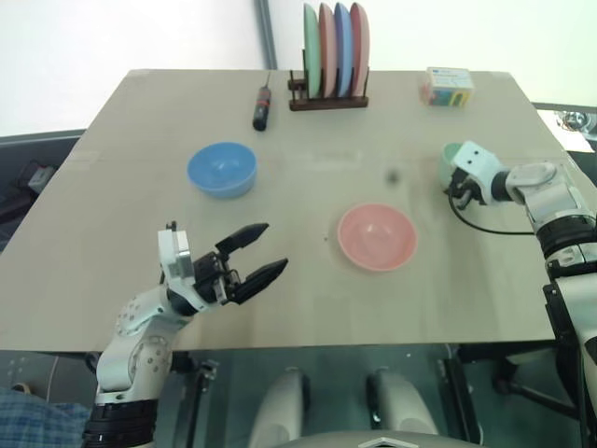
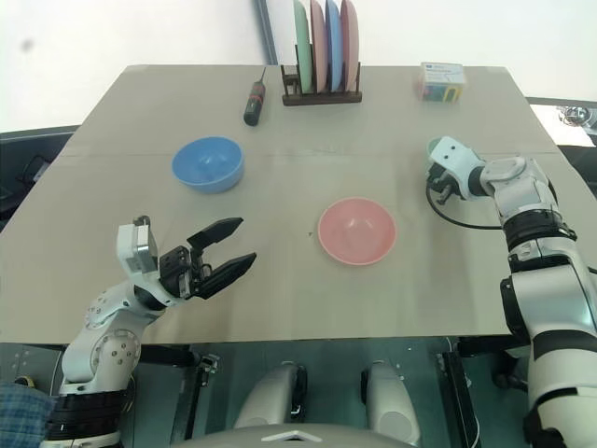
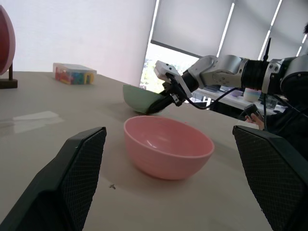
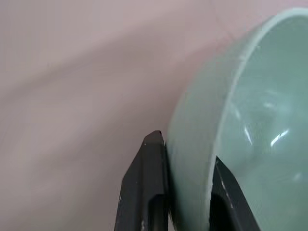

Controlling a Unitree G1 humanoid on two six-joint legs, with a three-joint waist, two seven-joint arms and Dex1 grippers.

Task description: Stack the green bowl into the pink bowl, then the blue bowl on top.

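The green bowl (image 1: 449, 157) sits at the right of the table, partly hidden by my right gripper (image 1: 454, 179). In the right wrist view the gripper is shut on the green bowl (image 4: 260, 120): one black finger lies outside the wall and the other inside the rim. The pink bowl (image 1: 377, 236) stands empty near the table's middle. To the left, further back, is the empty blue bowl (image 1: 222, 168). My left gripper (image 1: 270, 247) hovers open over the front left of the table, apart from every bowl, its fingers pointing toward the pink bowl (image 3: 166, 147).
A wooden rack with several upright plates (image 1: 331, 42) stands at the back edge. A dark screwdriver (image 1: 262, 107) lies to its left, and a small colourful box (image 1: 446, 86) sits at the back right. A black cable loops beside my right wrist.
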